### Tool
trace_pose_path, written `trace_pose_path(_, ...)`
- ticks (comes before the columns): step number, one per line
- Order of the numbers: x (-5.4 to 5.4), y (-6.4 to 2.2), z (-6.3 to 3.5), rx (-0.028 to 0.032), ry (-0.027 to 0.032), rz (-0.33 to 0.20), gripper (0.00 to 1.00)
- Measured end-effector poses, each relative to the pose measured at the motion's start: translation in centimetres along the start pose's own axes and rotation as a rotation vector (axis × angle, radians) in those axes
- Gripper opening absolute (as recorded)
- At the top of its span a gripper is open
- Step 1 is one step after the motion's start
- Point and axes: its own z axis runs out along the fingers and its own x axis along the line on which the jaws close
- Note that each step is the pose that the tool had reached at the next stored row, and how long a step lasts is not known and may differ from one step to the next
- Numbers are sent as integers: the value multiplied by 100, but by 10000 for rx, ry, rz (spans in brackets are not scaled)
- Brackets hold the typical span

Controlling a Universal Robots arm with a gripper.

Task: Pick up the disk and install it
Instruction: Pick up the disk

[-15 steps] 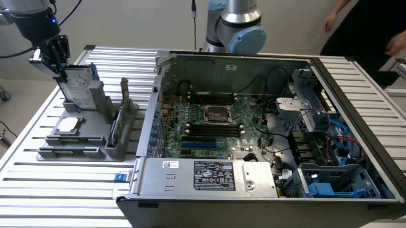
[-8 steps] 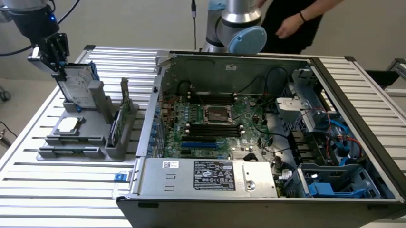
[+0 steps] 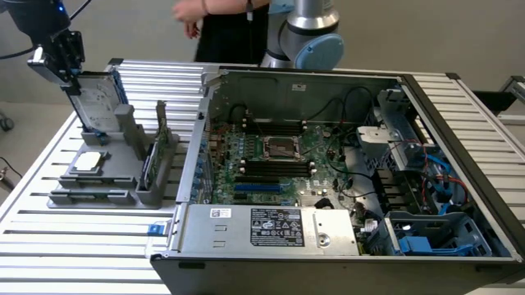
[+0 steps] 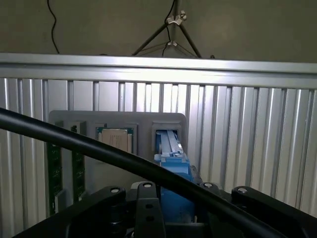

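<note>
The disk [image 3: 100,103], silver-grey with a white label and blue side rails, stands upright on edge in a slot of the grey holder [image 3: 97,192] at the exterior view's left. My gripper [image 3: 74,85] comes down on its upper edge and is shut on it. The disk's lower end still sits in the holder's slot. In the wrist view the disk's blue rail [image 4: 172,163] runs from between my fingers [image 4: 173,201] down into the holder slot [image 4: 167,135].
The holder also carries a square processor chip [image 3: 88,161] [image 4: 116,139] and upright green cards [image 3: 152,161] [image 4: 53,168]. The open computer case [image 3: 328,166] lies to the exterior view's right, with a power-supply box [image 3: 271,228] and blue drive bay [image 3: 426,241]. A person [image 3: 215,21] stands behind.
</note>
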Motion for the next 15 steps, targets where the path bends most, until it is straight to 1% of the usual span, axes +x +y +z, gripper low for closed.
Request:
trace_pose_path(3,5,0,-115,0,0,-1,33)
trace_pose_path(15,24,2,-639,0,0,-9,33)
